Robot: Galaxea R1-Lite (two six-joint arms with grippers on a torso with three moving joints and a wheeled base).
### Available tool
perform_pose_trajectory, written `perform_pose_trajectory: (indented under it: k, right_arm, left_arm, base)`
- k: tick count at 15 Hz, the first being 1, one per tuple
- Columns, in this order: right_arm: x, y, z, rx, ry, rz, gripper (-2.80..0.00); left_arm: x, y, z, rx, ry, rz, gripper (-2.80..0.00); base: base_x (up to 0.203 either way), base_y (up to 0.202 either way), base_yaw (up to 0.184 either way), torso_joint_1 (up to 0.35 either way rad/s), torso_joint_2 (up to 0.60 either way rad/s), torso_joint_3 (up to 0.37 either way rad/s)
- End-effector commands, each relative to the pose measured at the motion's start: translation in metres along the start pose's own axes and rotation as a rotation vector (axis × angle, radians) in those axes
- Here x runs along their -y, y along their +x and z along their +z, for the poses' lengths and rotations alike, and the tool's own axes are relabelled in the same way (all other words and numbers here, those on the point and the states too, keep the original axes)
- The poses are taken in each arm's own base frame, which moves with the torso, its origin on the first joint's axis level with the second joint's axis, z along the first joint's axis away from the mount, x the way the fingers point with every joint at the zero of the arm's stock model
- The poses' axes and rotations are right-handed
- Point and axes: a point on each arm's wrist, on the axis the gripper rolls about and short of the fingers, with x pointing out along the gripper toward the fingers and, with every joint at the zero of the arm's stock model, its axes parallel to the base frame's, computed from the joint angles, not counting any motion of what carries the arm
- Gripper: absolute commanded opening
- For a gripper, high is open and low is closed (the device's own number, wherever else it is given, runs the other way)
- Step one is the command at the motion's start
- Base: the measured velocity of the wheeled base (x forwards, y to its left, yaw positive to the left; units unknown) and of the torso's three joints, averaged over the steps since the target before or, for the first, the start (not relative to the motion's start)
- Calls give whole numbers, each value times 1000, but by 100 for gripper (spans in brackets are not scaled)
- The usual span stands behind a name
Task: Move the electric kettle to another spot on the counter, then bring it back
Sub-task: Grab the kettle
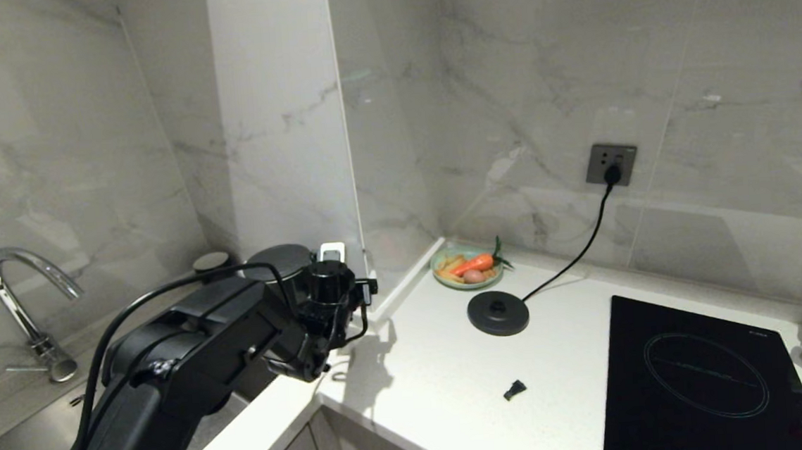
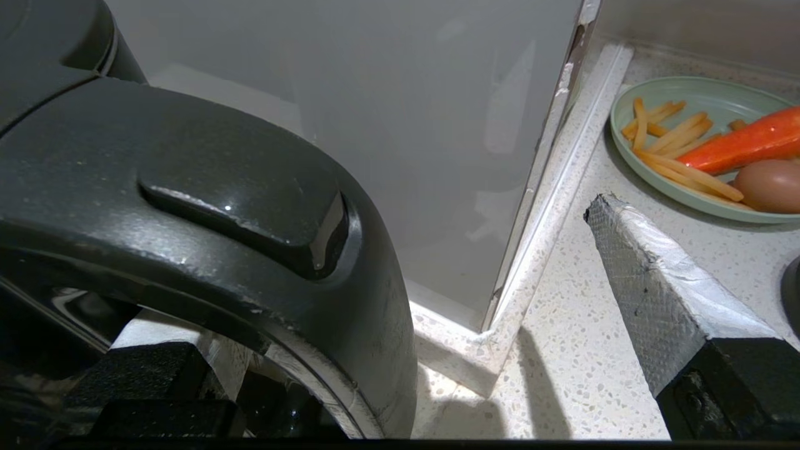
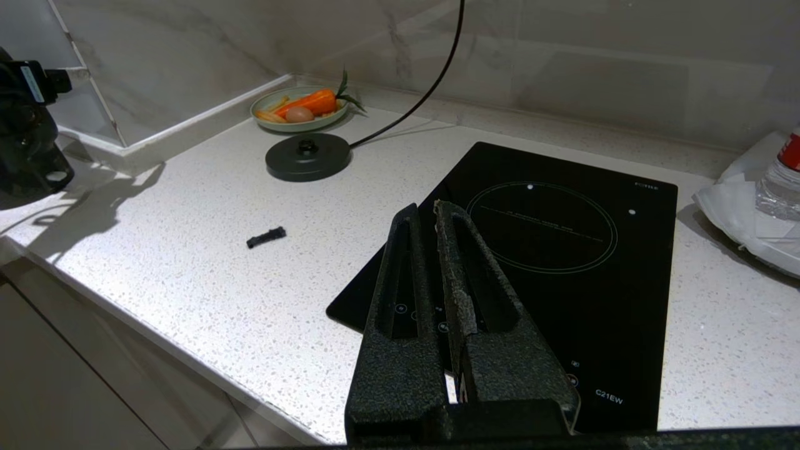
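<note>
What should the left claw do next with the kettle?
Probably close the left claw on the electric kettle handle. The claw is open, and the handle lies between its fingers. The kettle stands on the counter away from its corded base, so gripping seems the step before carrying it back.

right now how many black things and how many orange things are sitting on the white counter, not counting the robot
black: 4 — electric kettle, round corded base disc, cooktop, small loose black piece
orange: 1 — carrot on the green plate
total: 5
</note>
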Motion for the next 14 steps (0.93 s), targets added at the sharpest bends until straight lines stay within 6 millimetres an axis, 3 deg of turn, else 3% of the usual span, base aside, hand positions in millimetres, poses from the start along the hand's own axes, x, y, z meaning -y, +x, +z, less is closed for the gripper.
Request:
perform_pose_trajectory:
  k: [1, 6, 7, 14]
  right_arm:
    - [0, 0, 0, -1, -1, 0, -280]
    - [0, 0, 0, -1, -1, 0, -280]
    - [0, 0, 0, -1, -1, 0, -280]
    - [0, 0, 0, -1, -1, 0, -280]
  left_arm:
    - [-2, 1, 2, 10, 2, 5, 0]
    - [-4, 2, 4, 18, -1, 14, 0]
    - [-3, 2, 4, 18, -1, 17, -280]
    - [-1, 1, 3, 16, 2, 16, -280]
  base:
    - [0, 0, 0, 0, 0, 0]
    - [0, 0, 0, 0, 0, 0]
    - [0, 0, 0, 0, 0, 0]
    - [0, 0, 0, 0, 0, 0]
